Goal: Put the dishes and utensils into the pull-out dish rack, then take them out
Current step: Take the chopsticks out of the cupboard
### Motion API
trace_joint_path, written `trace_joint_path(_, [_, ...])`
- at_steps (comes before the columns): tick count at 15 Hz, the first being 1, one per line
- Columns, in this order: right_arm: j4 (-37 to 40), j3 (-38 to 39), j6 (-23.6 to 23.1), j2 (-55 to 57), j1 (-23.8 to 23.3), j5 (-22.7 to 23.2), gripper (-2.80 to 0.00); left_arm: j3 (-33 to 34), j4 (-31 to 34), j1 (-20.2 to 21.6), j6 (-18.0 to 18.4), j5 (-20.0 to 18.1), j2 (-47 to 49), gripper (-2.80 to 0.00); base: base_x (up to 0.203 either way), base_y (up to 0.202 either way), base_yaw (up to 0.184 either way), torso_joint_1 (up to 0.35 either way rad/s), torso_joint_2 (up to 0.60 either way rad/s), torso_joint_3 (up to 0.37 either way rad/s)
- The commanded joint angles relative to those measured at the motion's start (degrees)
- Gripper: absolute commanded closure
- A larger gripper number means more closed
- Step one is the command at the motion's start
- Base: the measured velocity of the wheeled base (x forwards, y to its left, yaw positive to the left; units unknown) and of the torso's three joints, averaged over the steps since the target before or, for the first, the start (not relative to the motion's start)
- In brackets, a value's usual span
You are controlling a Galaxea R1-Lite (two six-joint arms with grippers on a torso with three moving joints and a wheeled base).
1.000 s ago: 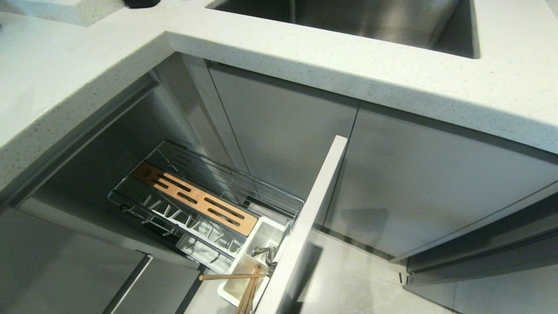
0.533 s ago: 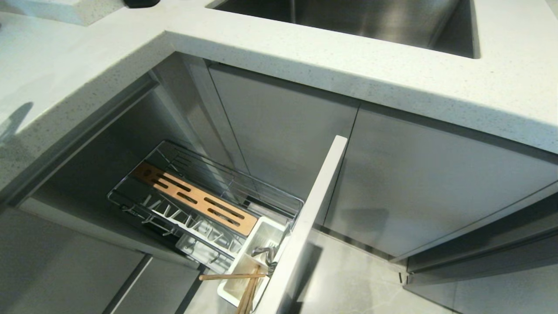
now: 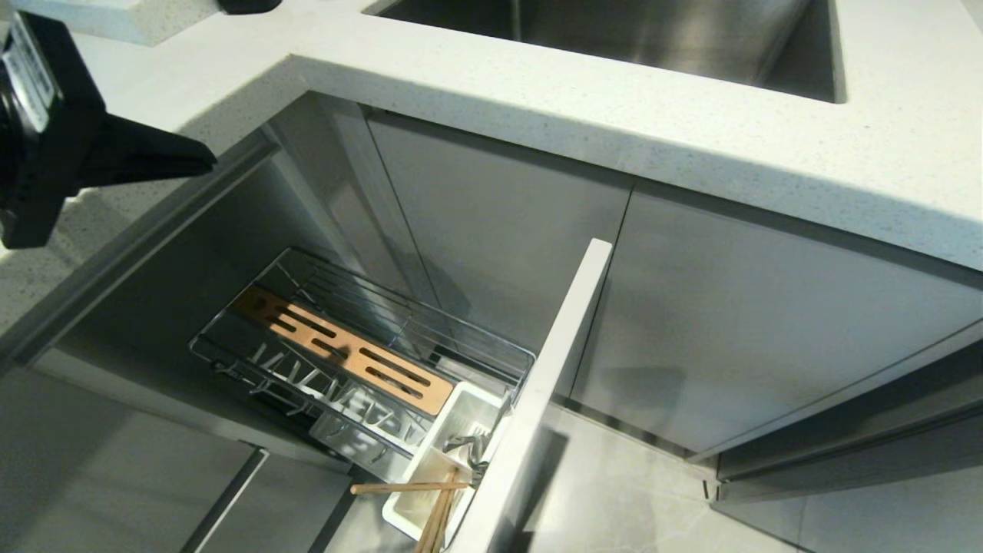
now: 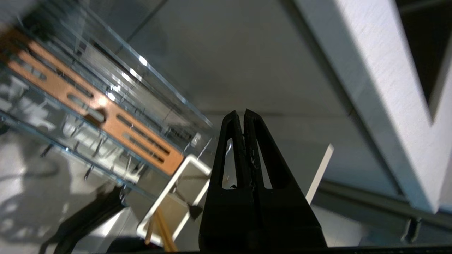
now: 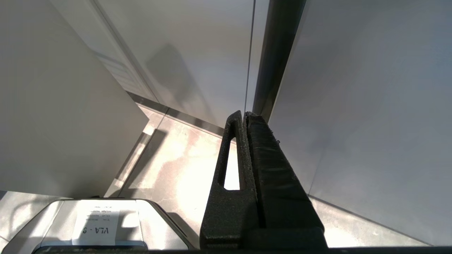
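Observation:
The pull-out dish rack point(image 3: 430, 338) stands drawn out of the corner cabinet, its wooden strip point(image 3: 345, 353) and white prongs bare. In its white caddy point(image 3: 484, 403) lie the chopsticks point(image 3: 438, 503) and the silver spoon point(image 3: 463, 444). My left gripper point(image 3: 209, 160) hangs shut and empty over the counter edge, high above the rack and to its left. In the left wrist view the left gripper point(image 4: 243, 113) points towards the grey cabinet doors, with the caddy point(image 4: 187, 164), the chopsticks point(image 4: 160, 229) and the wooden strip point(image 4: 95, 106) to its left. My right gripper point(image 5: 244, 113) is parked low, shut and empty. The dishes are out of view.
The rack's pale front panel point(image 3: 553, 369) stands on edge right of the caddy. A speckled white countertop point(image 3: 614, 115) with a steel sink point(image 3: 653, 38) overhangs grey cabinet doors point(image 3: 729, 322). The robot's base point(image 5: 95, 225) and tiled floor point(image 5: 183, 165) lie below the right gripper.
The left gripper has swung into the head view at the upper left; half a second ago only its shadow lay on the counter. Rack and utensils have not moved.

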Motion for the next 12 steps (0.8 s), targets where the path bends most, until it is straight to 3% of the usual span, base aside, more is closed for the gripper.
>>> trace_joint_path(1, [0.00,0.09,0.00,0.02,0.02,-0.01,0.00,-0.26,4.91,-2.81,0.00,0.04,2.92,0.00,0.000,0.000,0.000,0.000,0.00,0.000])
trace_joint_path(5, [0.00,0.09,0.00,0.02,0.02,-0.01,0.00,-4.04,22.40,-5.53,3.77,-1.72,6.49,0.00,0.000,0.000,0.000,0.000,0.00,0.000])
trace_joint_path(7, [0.00,0.09,0.00,0.02,0.02,-0.01,0.00,-7.61,31.79,-6.29,5.73,-7.83,8.84,0.00,0.000,0.000,0.000,0.000,0.00,0.000])
trace_joint_path(9, [0.00,0.09,0.00,0.02,0.11,-0.01,0.00,-8.80,35.83,-6.40,6.56,-11.22,11.15,0.00,0.000,0.000,0.000,0.000,0.00,0.000])
trace_joint_path(12, [-0.09,0.09,0.00,0.02,0.02,-0.01,0.00,-8.79,39.96,-6.41,6.66,-11.13,14.94,0.00,0.000,0.000,0.000,0.000,0.00,0.000])
